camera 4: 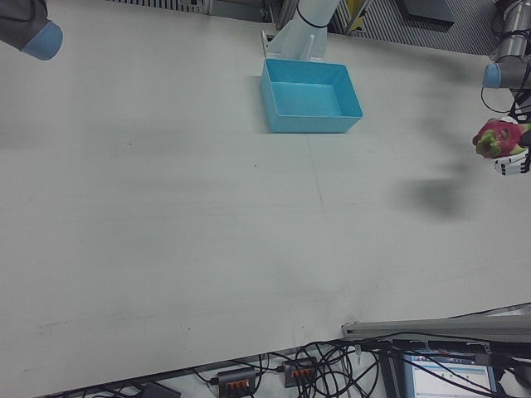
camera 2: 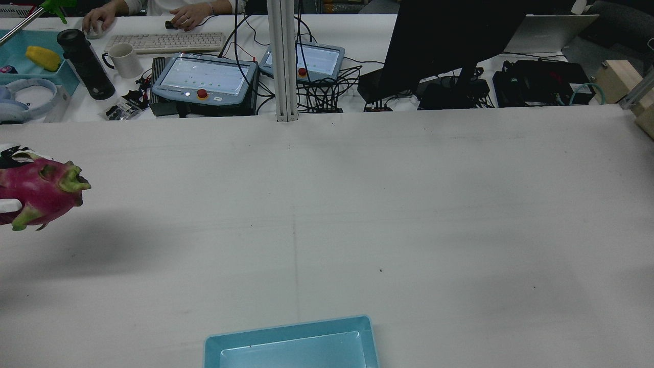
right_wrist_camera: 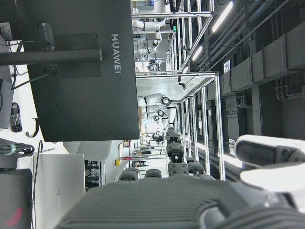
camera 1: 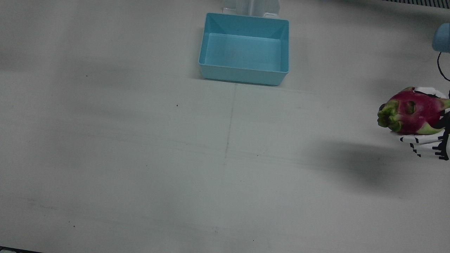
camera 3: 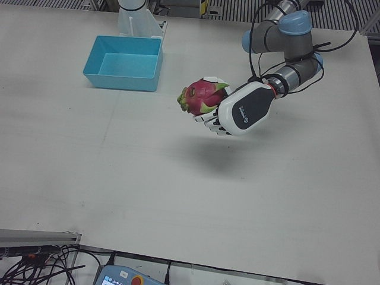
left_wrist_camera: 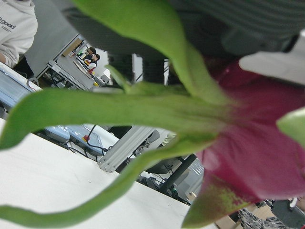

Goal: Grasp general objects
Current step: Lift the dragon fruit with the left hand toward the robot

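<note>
My left hand (camera 3: 240, 113) is shut on a magenta dragon fruit (camera 3: 199, 98) with green scales and holds it in the air above the table, over its shadow. The fruit and hand show at the right edge of the front view (camera 1: 409, 112), at the left edge of the rear view (camera 2: 36, 191) and at the right edge of the right-front view (camera 4: 498, 137). The fruit fills the left hand view (left_wrist_camera: 248, 143). My right hand (right_wrist_camera: 181, 200) shows only in its own view, fingers apart, holding nothing, raised and facing a dark monitor.
A light blue bin (camera 1: 242, 75) stands empty at the robot's edge of the table, midway between the arms; it also shows in the left-front view (camera 3: 122, 80). My right arm's elbow (camera 4: 33, 29) sits at the right-front view's top left corner. A metal post (camera 2: 283, 61) stands beyond the far edge.
</note>
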`<action>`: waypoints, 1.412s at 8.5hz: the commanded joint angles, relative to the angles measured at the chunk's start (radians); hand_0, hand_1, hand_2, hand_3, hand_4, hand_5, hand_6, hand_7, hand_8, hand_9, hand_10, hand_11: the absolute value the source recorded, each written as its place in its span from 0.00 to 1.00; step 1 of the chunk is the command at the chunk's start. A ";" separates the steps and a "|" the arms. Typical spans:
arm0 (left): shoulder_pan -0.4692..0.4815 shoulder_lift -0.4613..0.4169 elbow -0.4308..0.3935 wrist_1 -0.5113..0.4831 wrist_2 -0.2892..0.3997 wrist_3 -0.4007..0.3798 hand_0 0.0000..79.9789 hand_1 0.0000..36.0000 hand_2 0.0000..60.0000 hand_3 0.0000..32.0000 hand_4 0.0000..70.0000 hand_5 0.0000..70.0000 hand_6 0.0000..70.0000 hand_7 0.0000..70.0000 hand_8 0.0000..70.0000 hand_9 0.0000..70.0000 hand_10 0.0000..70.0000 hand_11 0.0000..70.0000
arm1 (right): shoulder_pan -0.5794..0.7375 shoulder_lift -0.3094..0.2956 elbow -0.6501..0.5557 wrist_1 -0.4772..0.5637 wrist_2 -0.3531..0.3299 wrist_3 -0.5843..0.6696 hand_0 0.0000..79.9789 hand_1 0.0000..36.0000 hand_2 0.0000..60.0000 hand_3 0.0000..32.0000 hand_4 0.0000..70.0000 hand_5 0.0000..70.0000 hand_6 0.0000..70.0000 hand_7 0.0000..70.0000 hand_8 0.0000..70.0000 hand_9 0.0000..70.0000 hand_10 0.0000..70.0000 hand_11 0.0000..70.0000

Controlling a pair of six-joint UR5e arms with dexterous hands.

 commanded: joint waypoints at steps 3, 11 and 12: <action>0.004 0.182 -0.077 -0.246 0.037 -0.106 0.37 0.00 0.90 0.00 0.75 1.00 1.00 1.00 1.00 1.00 1.00 1.00 | -0.001 0.000 0.000 0.000 0.000 -0.002 0.00 0.00 0.00 0.00 0.00 0.00 0.00 0.00 0.00 0.00 0.00 0.00; 0.256 0.174 -0.214 -0.159 -0.013 0.015 0.45 0.00 1.00 0.00 0.81 1.00 1.00 1.00 1.00 1.00 1.00 1.00 | -0.001 0.000 0.000 0.000 0.000 0.000 0.00 0.00 0.00 0.00 0.00 0.00 0.00 0.00 0.00 0.00 0.00 0.00; 0.320 0.174 -0.219 -0.176 -0.047 0.031 0.57 0.09 1.00 0.00 0.86 1.00 1.00 1.00 1.00 1.00 1.00 1.00 | -0.001 0.000 0.000 0.000 -0.002 0.000 0.00 0.00 0.00 0.00 0.00 0.00 0.00 0.00 0.00 0.00 0.00 0.00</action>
